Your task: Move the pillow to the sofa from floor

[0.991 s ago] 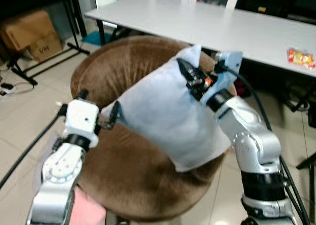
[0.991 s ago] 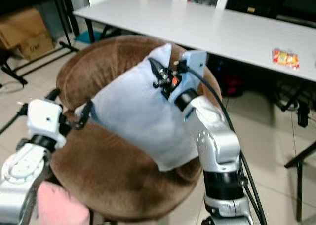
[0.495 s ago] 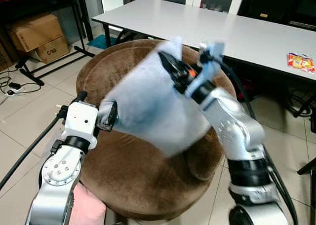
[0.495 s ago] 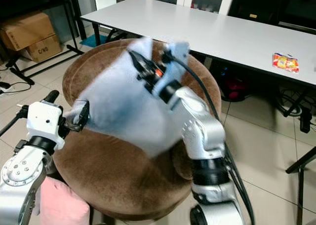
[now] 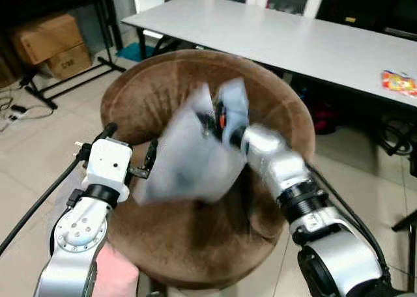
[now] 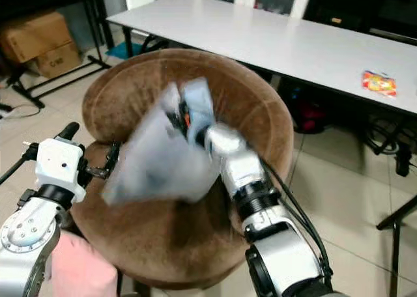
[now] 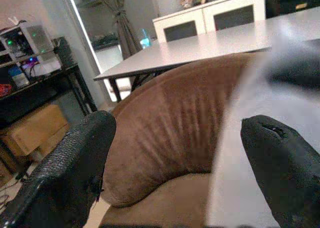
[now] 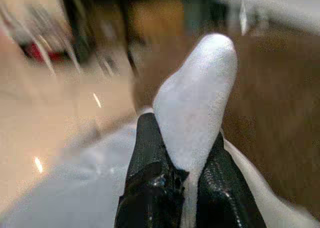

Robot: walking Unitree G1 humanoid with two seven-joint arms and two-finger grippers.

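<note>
Pinching one pale pillow [image 5: 189, 157] over one brown sofa [image 5: 163, 238], right fingers [image 8: 150, 188]; left fingers [image 7: 75, 163] spread, empty.

1. The pillow [image 5: 189, 157] looks like soft, matt pale-blue cloth, though blur hides its weave.
2. The sofa [image 5: 163, 95] wears brown velvety plush with streaked nap.
3. The right gripper [image 8: 186, 188] has black, slightly glossy fingers; arms are brushed silver metal.
4. The worktop [image 5: 313, 40] is smooth, matt white.
5. The floor [image 5: 39, 147] is glossy tile.
</note>
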